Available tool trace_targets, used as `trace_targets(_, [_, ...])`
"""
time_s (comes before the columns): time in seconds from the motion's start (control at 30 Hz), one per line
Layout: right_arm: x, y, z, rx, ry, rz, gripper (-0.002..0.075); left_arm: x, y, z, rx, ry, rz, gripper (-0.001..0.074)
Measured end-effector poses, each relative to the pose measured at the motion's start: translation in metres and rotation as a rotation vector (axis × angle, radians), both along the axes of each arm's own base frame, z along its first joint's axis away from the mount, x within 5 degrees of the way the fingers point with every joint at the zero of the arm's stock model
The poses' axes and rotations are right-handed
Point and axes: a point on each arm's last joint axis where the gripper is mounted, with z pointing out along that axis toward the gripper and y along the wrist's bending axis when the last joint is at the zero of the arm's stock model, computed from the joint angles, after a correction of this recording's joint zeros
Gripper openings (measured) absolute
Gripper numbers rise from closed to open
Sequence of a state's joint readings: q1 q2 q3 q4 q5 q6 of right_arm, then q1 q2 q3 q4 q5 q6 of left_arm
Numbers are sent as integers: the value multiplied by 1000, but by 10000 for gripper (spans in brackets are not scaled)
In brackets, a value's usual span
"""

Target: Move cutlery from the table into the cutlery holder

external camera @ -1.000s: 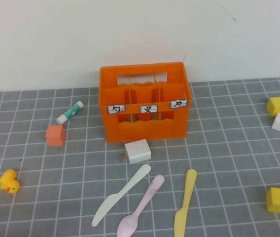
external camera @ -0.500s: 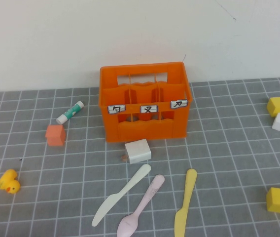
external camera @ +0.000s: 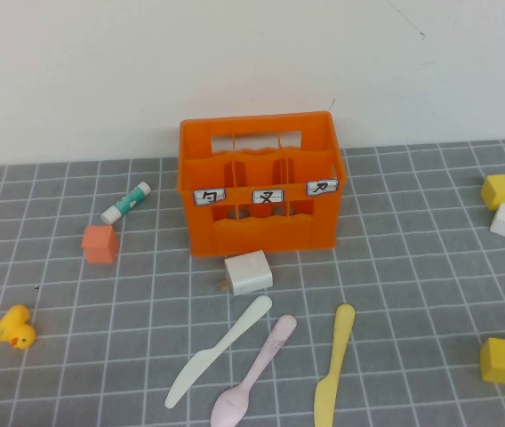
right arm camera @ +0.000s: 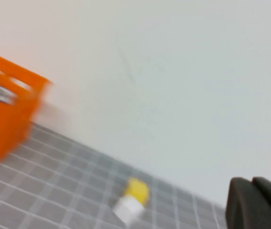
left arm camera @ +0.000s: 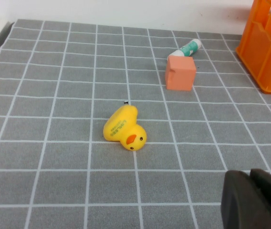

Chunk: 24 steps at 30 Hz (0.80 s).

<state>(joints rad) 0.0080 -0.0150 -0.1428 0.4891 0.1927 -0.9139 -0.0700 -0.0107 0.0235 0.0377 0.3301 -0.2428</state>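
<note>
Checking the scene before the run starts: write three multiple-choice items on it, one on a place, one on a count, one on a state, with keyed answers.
1. Where does the white block sit?
A. just in front of the cutlery holder
B. inside the holder
C. beside the duck

2. How many utensils lie on the table?
A. one
B. three
C. five

3. How is the left gripper?
A. shut, holding nothing
B. shut on the duck
C. wide open over the crate

Answers:
1 A, the block rests on the table against the crate's labelled front.
2 B, the white knife, pink spoon and yellow knife lie there.
3 A, the left wrist view shows its fingers together, nothing between them, the duck lying apart.
</note>
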Motion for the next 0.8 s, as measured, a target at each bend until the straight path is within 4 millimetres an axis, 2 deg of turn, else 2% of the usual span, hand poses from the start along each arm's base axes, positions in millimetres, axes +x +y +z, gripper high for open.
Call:
trace_targets(0.2, [10, -10, -34, 59, -30, -111, -3, 0, 0, 0, 0, 0, 0, 0])
trace_targets(0.3, [11, -10, -41, 72, 10, -108, -3, 0, 0, 0, 0, 2, 0, 0])
trace_targets(0.63, [7, -9, -70, 90, 326, -119, -3, 0, 0, 0, 0, 3, 0, 0])
trace_targets(0.8, [7, -11, -72, 128, 347, -147, -3, 0, 0, 0, 0, 4, 0, 0])
